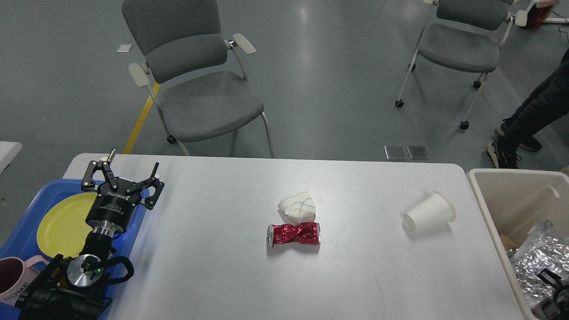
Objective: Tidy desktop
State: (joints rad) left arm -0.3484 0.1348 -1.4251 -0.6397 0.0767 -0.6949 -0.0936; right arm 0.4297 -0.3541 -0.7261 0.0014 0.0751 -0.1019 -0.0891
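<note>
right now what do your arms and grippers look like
My left arm is black, with a silver round joint cap carrying a small green light and a black cable loop beside it. Its left gripper has black linkage fingers on a cylindrical body with white lettering. Only a dark sliver of the right gripper shows.
</note>
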